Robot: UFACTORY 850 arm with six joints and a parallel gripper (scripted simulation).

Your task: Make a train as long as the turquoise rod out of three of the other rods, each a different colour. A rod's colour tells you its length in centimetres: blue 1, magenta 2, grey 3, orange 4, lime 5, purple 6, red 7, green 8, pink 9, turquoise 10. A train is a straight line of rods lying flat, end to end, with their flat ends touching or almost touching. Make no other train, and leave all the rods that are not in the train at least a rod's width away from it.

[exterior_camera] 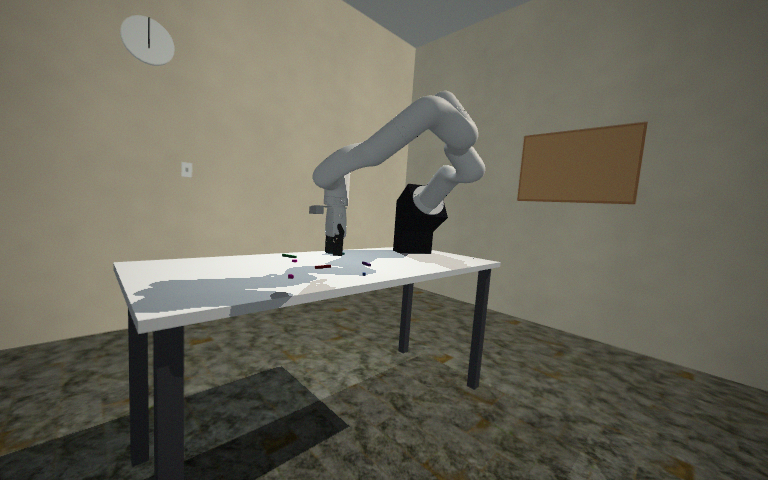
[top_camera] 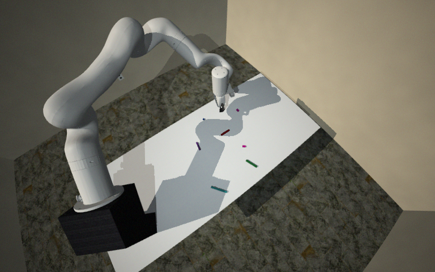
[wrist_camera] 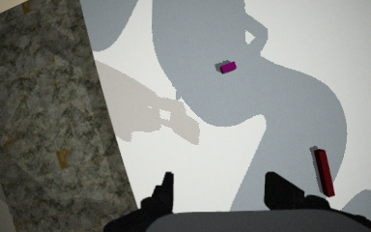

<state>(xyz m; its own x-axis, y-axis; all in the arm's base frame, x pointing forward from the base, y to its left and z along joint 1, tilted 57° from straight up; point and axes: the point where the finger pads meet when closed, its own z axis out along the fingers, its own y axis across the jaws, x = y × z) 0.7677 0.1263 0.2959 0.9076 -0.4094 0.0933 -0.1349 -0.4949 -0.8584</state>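
Gripper [wrist_camera: 217,193] is wide open and empty, and that magenta rod [wrist_camera: 228,67] looks tiny, stiff and light, so I'd pinch its long sides mid-length.

white table [top_camera: 288,128], seven small coloured rods scattered flat

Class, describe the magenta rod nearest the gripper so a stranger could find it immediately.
Start at the white table and find the open gripper near its far end. The magenta rod lies just beside it, in shadow; the other magenta rod lies in the light, near the green rod.
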